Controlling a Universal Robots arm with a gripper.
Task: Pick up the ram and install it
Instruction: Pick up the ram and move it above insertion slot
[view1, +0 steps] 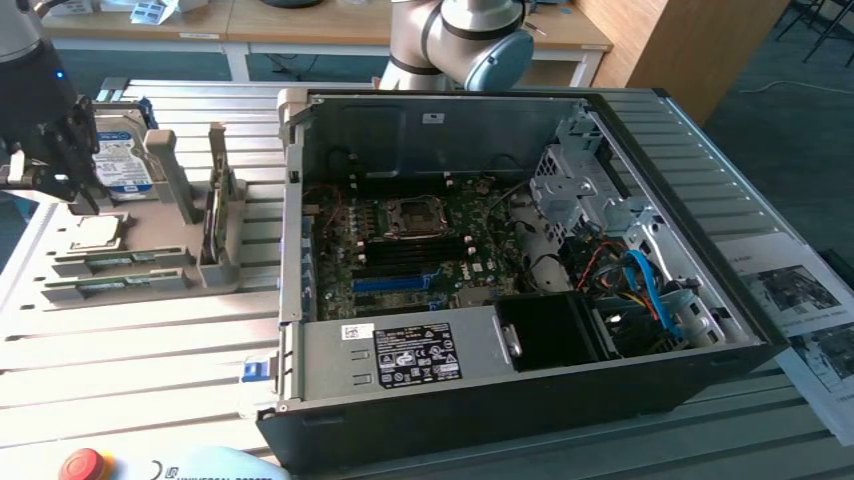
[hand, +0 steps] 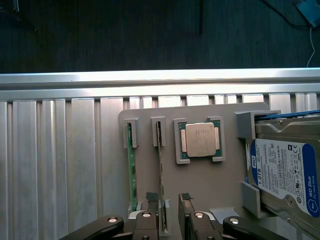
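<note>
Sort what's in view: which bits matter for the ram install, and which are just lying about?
Job:
- thin green ram stick, the one nearest the open black gripper
- open black computer case with green motherboard

Lying about:
- second green ram stick beside it
- square silver processor chip
- silver hard drive with blue label

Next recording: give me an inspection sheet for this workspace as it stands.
Surface: ribbed aluminium table, carrying a grey holder and an open PC case.
Job's things: ram stick on edge in the holder; second ram stick beside it.
Clutter: processor, hard drive, printed sheets.
Grippers: gripper open, hanging above the holder.
Cables: blue cable inside the case.
Surroundings: wooden desks, red stop button.
</note>
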